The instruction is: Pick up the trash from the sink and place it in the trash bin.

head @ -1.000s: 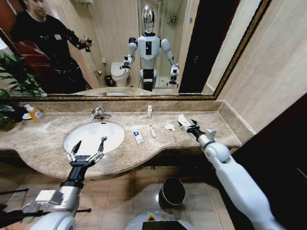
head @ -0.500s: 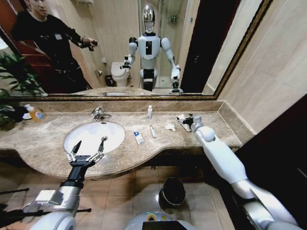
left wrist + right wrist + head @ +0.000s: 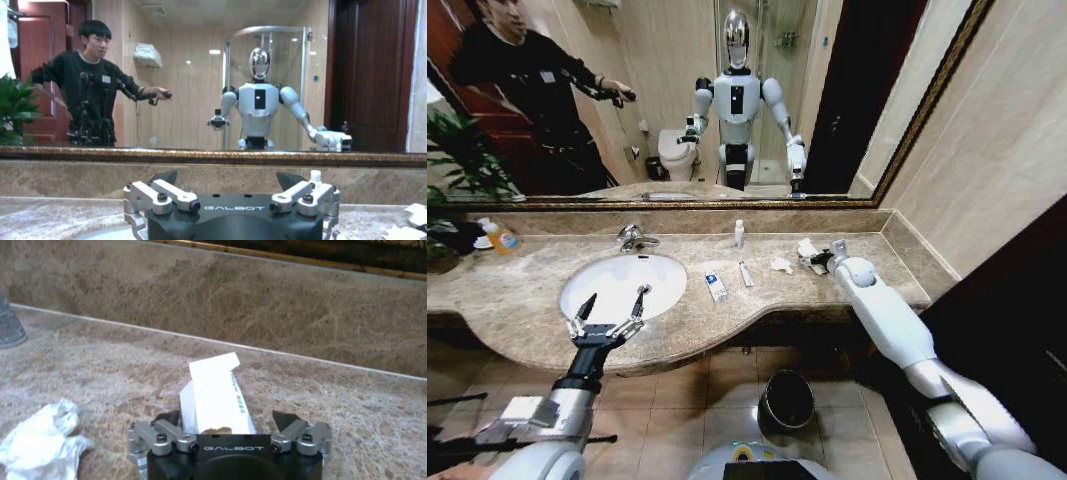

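Reaching over flat packet [image 3: 217, 395] on surface nr back wall; right gripper [image 3: 227, 432] jaws open astride it. Risk: thin packet slips on closing. Left gripper [image 3: 607, 312] open, idle by sink [image 3: 592, 275].

The flat packet [image 3: 217, 395] lay on the surface [image 3: 373, 405] directly ahead of the right pincer [image 3: 230, 427]; the crumpled tissue [image 3: 40, 437] lay beside the pincer.

A bathroom, by the look of it: a white oval basin [image 3: 622, 284] with a chrome faucet [image 3: 634, 238] sits in a beige marble vanity top [image 3: 517, 300] across the frame's middle. Above, a wide gilt-framed wall mirror [image 3: 677, 100] reflects a white toilet [image 3: 674, 152] and a glass shower enclosure [image 3: 267, 85]. Brown floor tiles [image 3: 712, 390] fill the bottom.
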Controlling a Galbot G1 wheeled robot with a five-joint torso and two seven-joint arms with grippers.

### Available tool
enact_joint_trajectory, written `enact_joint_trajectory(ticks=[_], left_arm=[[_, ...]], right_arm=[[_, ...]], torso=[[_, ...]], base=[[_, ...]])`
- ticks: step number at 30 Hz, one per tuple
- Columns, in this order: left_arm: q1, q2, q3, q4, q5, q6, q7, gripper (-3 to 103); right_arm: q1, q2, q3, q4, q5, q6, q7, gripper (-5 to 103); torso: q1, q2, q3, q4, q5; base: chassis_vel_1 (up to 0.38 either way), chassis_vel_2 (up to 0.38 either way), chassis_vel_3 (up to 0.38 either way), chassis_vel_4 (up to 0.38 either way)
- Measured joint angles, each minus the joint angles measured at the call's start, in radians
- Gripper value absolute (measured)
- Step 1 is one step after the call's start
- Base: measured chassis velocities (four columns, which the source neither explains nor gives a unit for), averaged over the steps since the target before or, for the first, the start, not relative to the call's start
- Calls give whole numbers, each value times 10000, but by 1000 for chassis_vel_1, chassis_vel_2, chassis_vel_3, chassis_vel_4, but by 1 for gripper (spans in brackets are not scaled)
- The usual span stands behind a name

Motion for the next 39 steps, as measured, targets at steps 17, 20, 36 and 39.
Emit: enact_joint_trajectory(ticks=[17, 20, 36, 39], left_arm=[[0, 0, 0, 0, 0, 0, -1, 100], [0, 0, 0, 0, 0, 0, 0, 100], [0, -1, 0, 0, 0, 0, 0, 100], [0, 0, 0, 0, 0, 0, -1, 100]], right_arm=[[-620, -572, 106, 1187, 86, 238, -592, 25], [-780, -608, 200, 1351, 71, 248, -642, 20], [-7206, -3105, 5478, 6155, 3810, 2386, -4514, 0], [-8813, -2972, 6048, 6279, 3511, 2951, -5122, 0]], torso=[[0, 0, 0, -1, 1], [-1, 0, 0, -2, 1], [-3, 1, -2, -1, -4], [-2, 0, -1, -4, 8]], base=[[0, 0, 0, 0], [0, 0, 0, 0], [0, 0, 0, 0], [0, 0, 0, 0]])
